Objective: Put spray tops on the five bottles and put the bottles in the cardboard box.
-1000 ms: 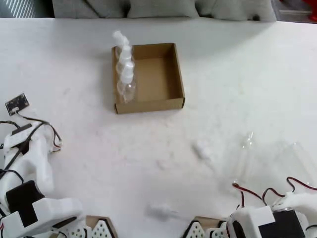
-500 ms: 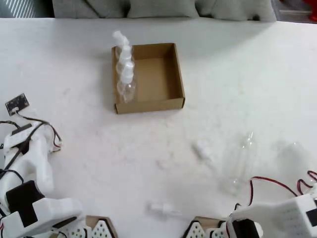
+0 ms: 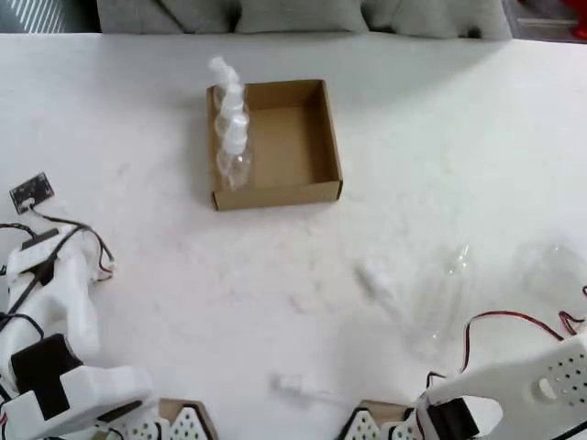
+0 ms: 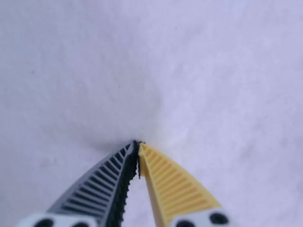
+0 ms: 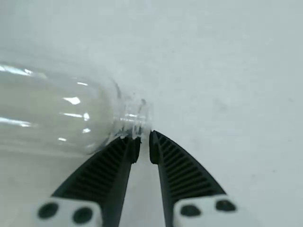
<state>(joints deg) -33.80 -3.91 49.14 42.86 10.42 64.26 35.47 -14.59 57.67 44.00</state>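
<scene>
1. Currently the left arm [image 3: 55, 367] sits folded at the near left corner of the table [image 3: 440, 137], with wires looping over its white body.
2. Its left hand [image 4: 138, 144] points down at bare table. The grey and yellow fingers are pressed together at the tips and grasp nothing.
3. At the near right corner, the right arm [image 3: 514, 394] shows a white segment slanting across the edge, with red and black wires [image 3: 500, 321] curling above it.
4. The right hand [image 5: 142, 139] is low over the table, its black fingers drawn almost together with only a sliver between them, gripping nothing.
5. A clear bottle [image 5: 52, 113] lies on its side, its open neck just beside those fingertips.
6. From above, an uncapped bottle [image 3: 445, 293] lies on the table ahead of the right arm; I cannot tell whether it is the same one.
7. Two loose spray tops lie apart: one spray top [image 3: 374, 275] near that bottle, a second spray top [image 3: 298, 387] by the near edge between the arms.
8. The cardboard box [image 3: 316, 137] stands open at mid-table, with capped bottles [image 3: 231, 119] ranged along its wall on the left arm's side.
</scene>
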